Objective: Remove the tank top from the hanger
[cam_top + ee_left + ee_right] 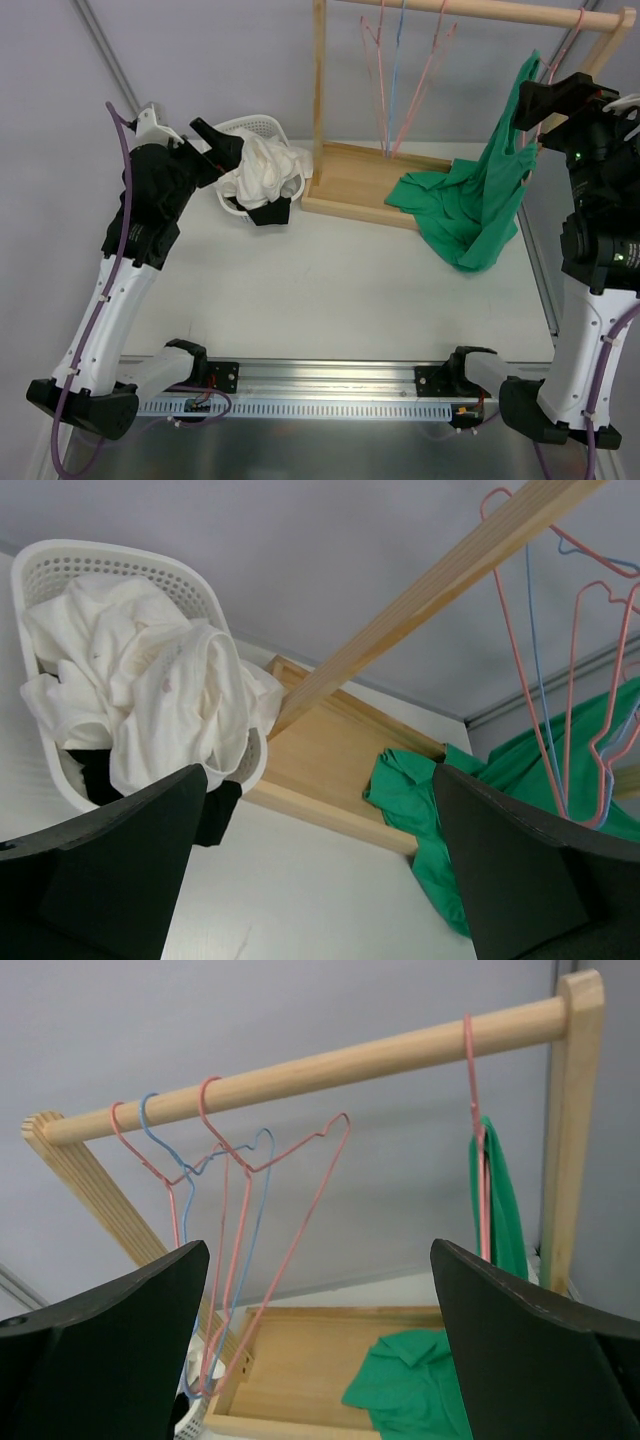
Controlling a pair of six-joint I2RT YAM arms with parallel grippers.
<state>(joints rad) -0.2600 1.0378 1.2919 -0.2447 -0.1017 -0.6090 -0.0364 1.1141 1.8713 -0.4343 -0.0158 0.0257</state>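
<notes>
One strap, seemingly, holds the green tank top (480, 200) on the pink hanger (470, 1110), hem heaped on the surface (300, 290); right claw (318, 1260) and left claw (320, 780) both gape empty (left far off); a sideways tug could snag the strap, dragging the hanger off its rail (300, 1070).

light: bright, even, diffuse | shadows: soft, faint on table (330, 290) | focus: sharp, wrist foregrounds slightly soft
</notes>
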